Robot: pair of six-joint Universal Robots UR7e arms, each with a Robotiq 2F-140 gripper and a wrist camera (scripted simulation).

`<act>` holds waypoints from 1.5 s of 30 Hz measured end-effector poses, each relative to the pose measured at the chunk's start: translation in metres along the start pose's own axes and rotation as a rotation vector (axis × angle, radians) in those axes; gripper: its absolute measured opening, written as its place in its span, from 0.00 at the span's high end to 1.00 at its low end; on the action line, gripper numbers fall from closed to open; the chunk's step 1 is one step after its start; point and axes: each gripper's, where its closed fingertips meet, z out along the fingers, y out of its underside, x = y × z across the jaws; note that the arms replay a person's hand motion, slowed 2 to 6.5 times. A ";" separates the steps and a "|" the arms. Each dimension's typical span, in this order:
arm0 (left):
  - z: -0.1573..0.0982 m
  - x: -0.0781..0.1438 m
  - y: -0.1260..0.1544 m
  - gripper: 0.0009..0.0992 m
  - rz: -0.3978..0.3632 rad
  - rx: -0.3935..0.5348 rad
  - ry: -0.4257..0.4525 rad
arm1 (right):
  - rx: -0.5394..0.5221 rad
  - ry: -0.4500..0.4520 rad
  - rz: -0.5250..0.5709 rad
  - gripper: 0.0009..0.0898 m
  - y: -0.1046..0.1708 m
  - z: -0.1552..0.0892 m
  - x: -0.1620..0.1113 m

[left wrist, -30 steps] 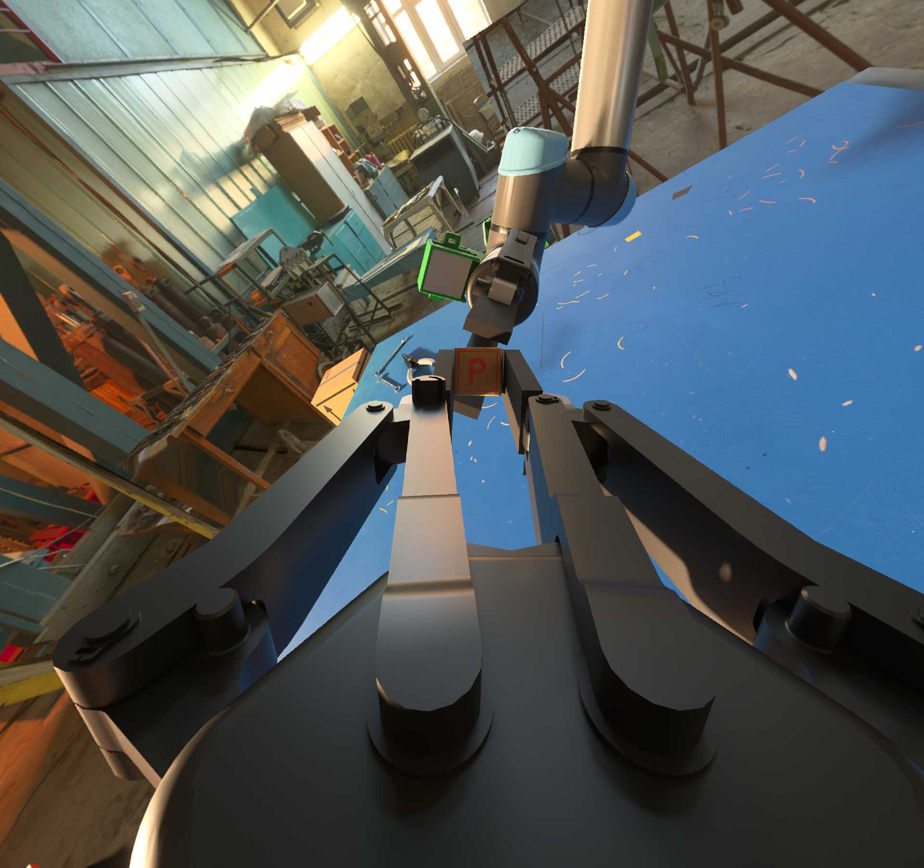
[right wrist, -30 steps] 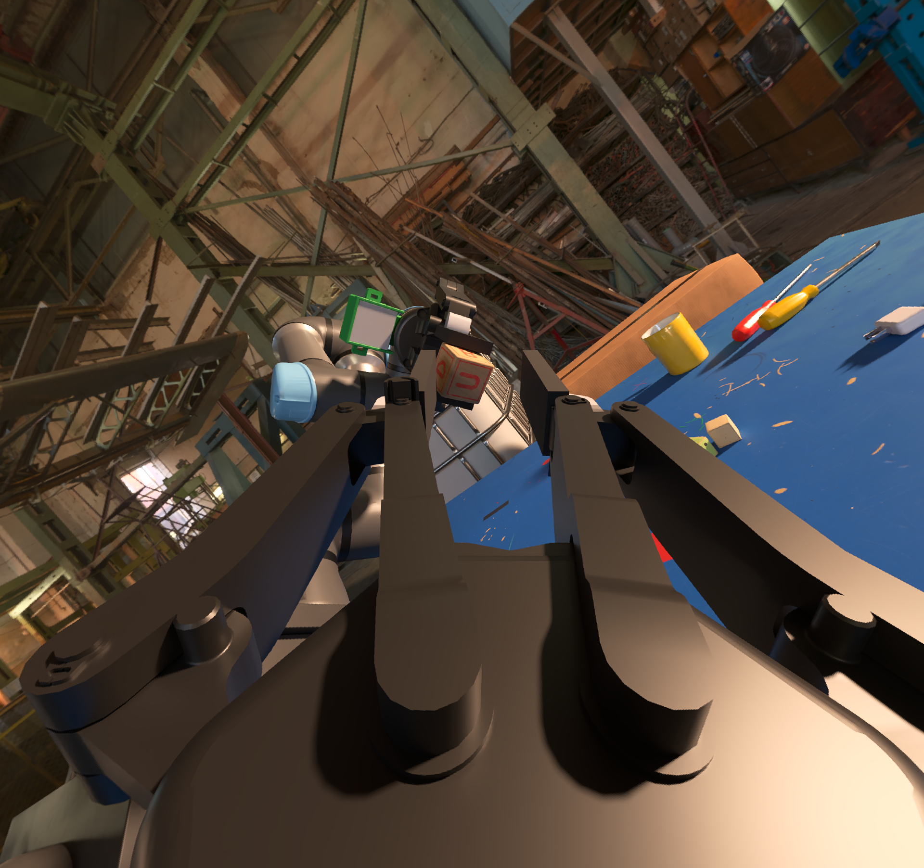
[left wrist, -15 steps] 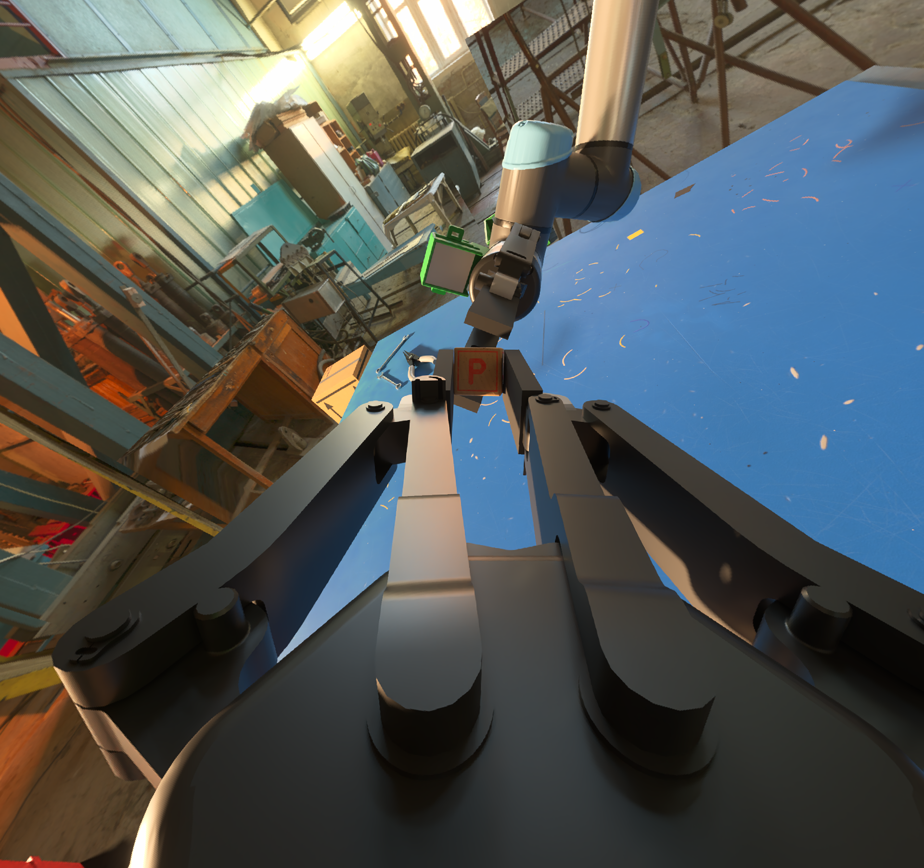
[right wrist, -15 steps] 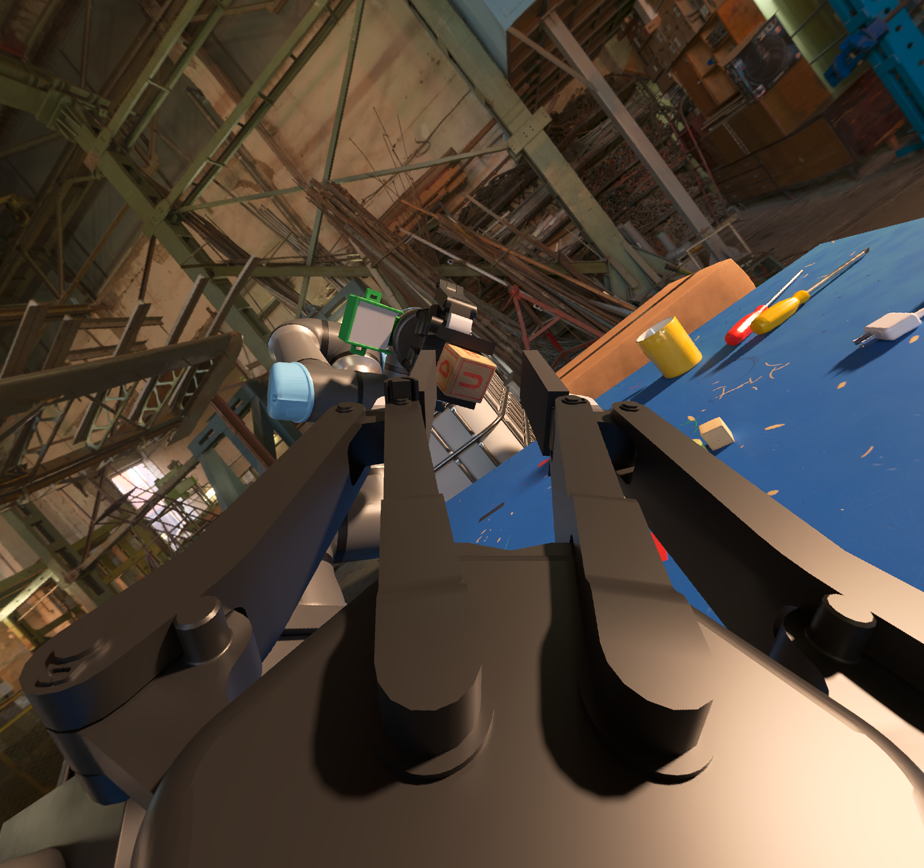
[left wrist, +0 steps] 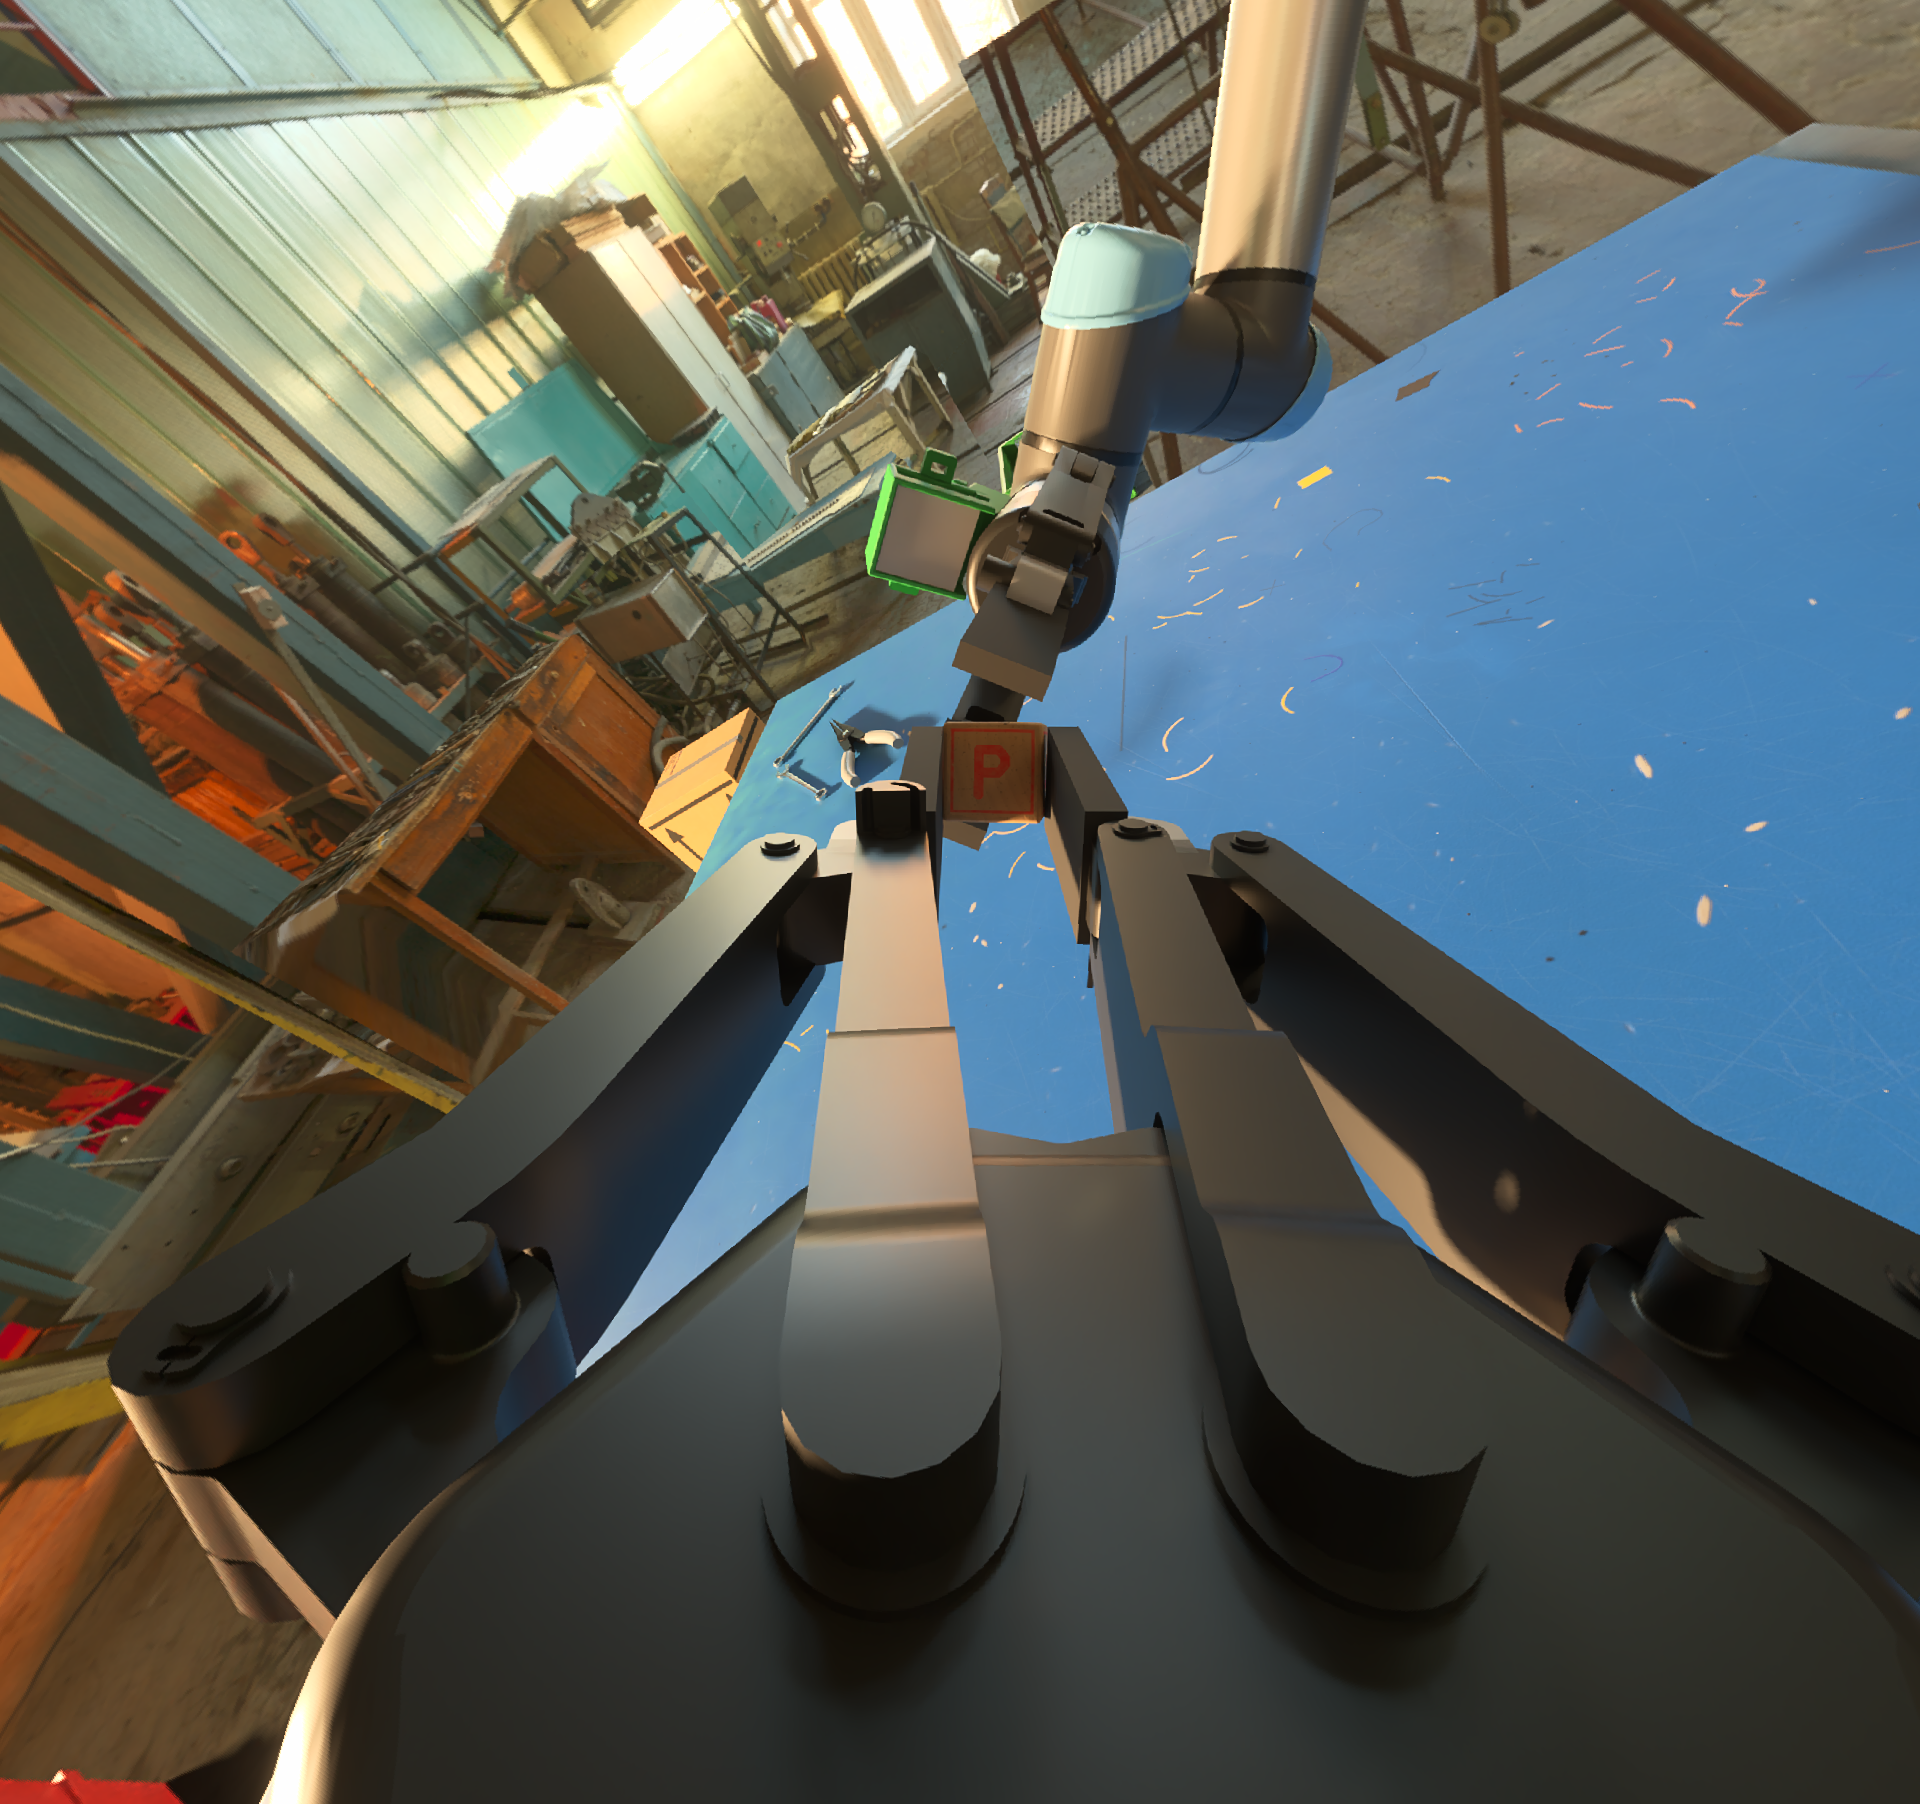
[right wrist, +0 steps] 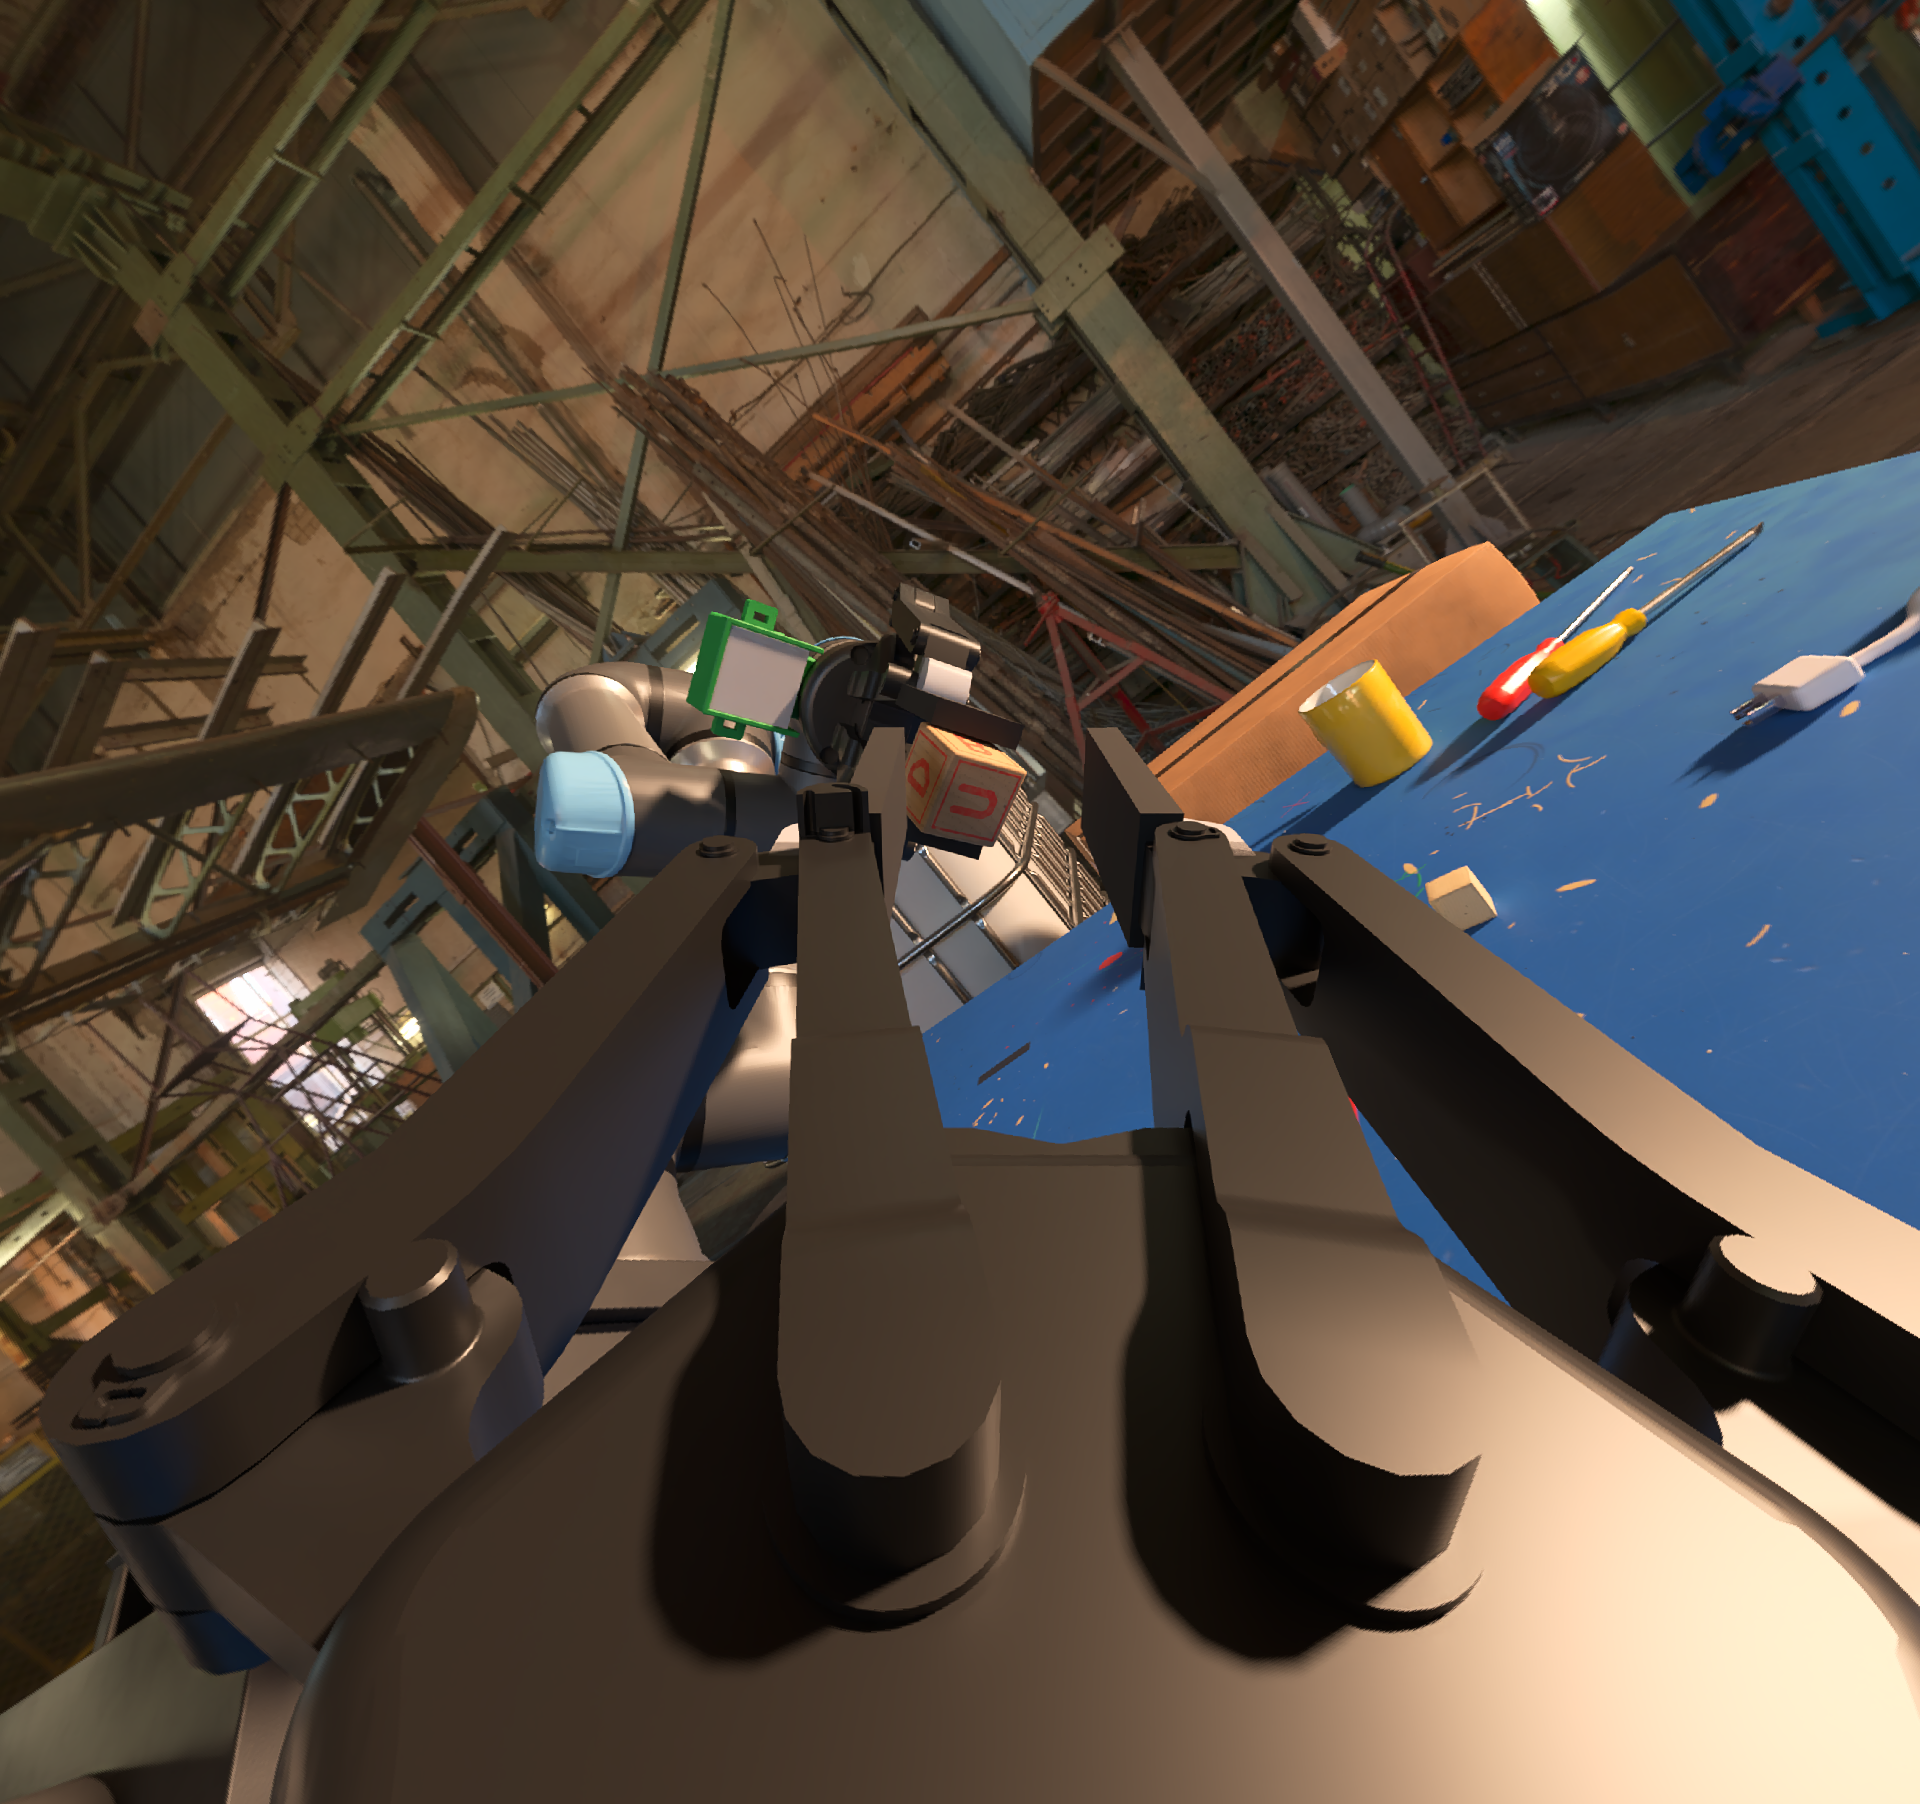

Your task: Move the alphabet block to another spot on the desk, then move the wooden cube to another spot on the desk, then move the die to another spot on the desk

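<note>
While the left claw (left wrist: pixel 992 778) stays clamped on the alphabet block (left wrist: pixel 987 769), at the centre of the left wrist view, little around that grip has altered over the last second: the block sits between the two pads just as it did, clear of the blue bench (left wrist: pixel 1558 715). What has shifted is the background, slightly; the bench edge and the other arm have slid a touch in the frame, so the carry appears slow.

In the right wrist view the right claw (right wrist: pixel 997 798) stands parted and empty, and beyond its tips, near the frame centre, the block (right wrist: pixel 961 788) shows held aloft in the other claw. Farther right, the bench objects have drifted leftward: a pale wooden cube (right wrist: pixel 1460 897) at mid right, a yellow cup (right wrist: pixel 1366 720), two screwdrivers (right wrist: pixel 1569 663) and a white plug adapter (right wrist: pixel 1808 689) toward the right edge.

By my judgement the first move is under way, with the block lifted but not yet set down; the cube waits. I cannot make out the die.
</note>
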 end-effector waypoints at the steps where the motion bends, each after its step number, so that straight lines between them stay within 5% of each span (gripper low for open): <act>1: 0.000 0.000 0.000 0.74 0.000 -0.002 0.000 | -0.002 0.005 -0.002 0.49 0.000 0.000 0.000; 21: 0.013 0.006 0.008 0.74 -0.051 -0.052 0.035 | -0.095 0.216 -0.144 0.48 -0.014 -0.030 0.006; 45: 0.069 0.045 0.037 0.74 -0.223 -0.171 0.221 | -0.188 0.756 -0.480 0.47 -0.049 -0.124 -0.004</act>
